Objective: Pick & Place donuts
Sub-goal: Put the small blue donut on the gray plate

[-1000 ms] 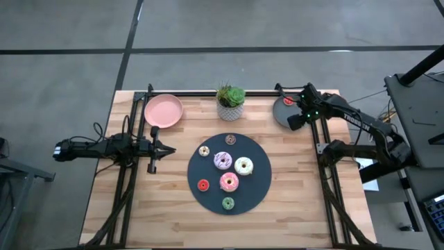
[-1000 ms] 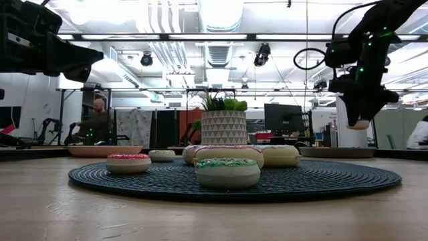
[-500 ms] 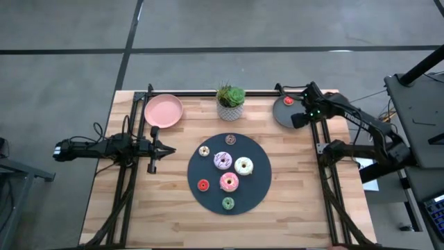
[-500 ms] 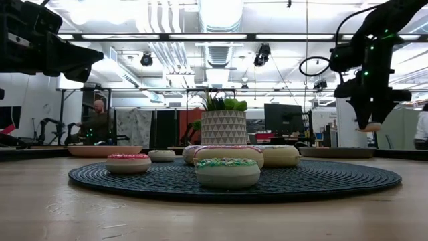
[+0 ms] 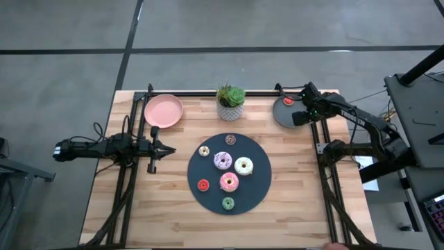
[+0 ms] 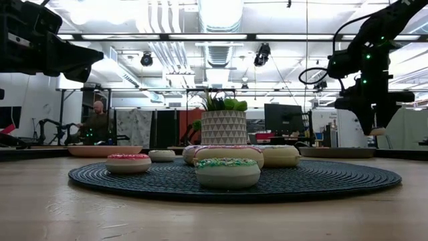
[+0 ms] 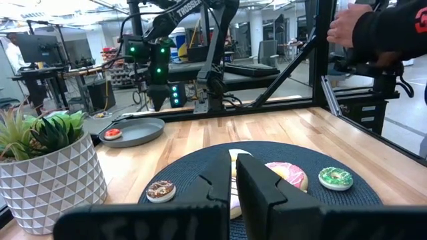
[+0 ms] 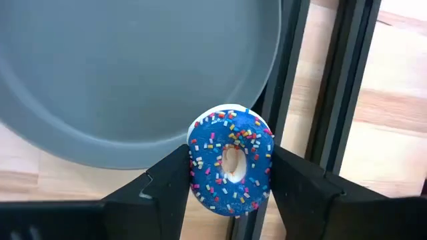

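Observation:
A dark round disc (image 5: 229, 173) at the table's middle carries several donuts: purple-white (image 5: 223, 160), white (image 5: 243, 165), pink (image 5: 229, 182), red (image 5: 203, 185), green (image 5: 228, 203) and two small ones at its far side. Another red donut (image 5: 288, 102) lies on the grey plate (image 5: 283, 111) at the far right. My right gripper (image 5: 300, 118) hangs over that plate's right rim, pointing steeply down, shut on a blue sprinkled donut (image 8: 231, 160). My left gripper (image 5: 154, 148) waits level and shut at the table's left. My right gripper pinches the blue donut by two opposite sides of its outer rim (image 8: 195, 163) between its two fingers (image 8: 163, 183). The fingers come from above, pointing steeply down. The donut is lifted clear above the grey plate's edge (image 8: 200, 143), its sprinkled face up toward the wrist.
A potted plant (image 5: 230, 102) stands at the far middle and a pink plate (image 5: 164, 110) at the far left. Black frame rails (image 5: 323, 139) run along both sides by the arm bases. A person's hand (image 7: 347, 23) shows beyond the table.
My right gripper, still shut on the blue donut, has gone a little toward the table's right edge and slightly down over the grey plate's rim. It has also rolled at the wrist. The donut stays lifted clear.

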Robot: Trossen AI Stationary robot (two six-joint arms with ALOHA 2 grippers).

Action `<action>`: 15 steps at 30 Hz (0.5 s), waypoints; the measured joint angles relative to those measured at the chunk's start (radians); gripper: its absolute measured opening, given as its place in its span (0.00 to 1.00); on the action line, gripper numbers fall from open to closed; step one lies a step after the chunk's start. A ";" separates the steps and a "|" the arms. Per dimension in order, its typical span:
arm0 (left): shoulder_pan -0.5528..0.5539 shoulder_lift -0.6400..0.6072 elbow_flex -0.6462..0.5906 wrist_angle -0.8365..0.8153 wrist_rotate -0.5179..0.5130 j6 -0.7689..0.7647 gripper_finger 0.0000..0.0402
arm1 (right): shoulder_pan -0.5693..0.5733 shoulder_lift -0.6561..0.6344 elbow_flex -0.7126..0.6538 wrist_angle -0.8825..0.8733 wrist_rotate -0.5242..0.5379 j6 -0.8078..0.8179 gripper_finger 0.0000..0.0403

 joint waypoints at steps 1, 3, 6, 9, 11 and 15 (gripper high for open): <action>0.000 0.000 0.000 0.000 0.000 0.000 0.00 | -0.001 0.004 -0.001 0.001 0.000 -0.001 0.45; 0.000 0.000 0.000 0.000 0.000 0.000 0.00 | -0.001 0.010 -0.003 0.005 -0.001 -0.001 0.45; 0.000 0.000 0.000 0.000 0.000 0.000 0.00 | -0.001 0.022 -0.013 0.035 -0.004 -0.001 0.45; 0.000 0.000 0.000 0.000 0.000 0.000 0.00 | -0.001 0.031 -0.032 0.077 -0.004 0.002 0.45; 0.000 0.000 0.000 0.000 0.000 0.000 0.00 | -0.001 0.036 -0.046 0.099 -0.009 0.002 0.45; 0.000 0.000 0.000 0.000 0.000 0.000 0.00 | -0.001 0.038 -0.068 0.154 -0.010 0.002 0.45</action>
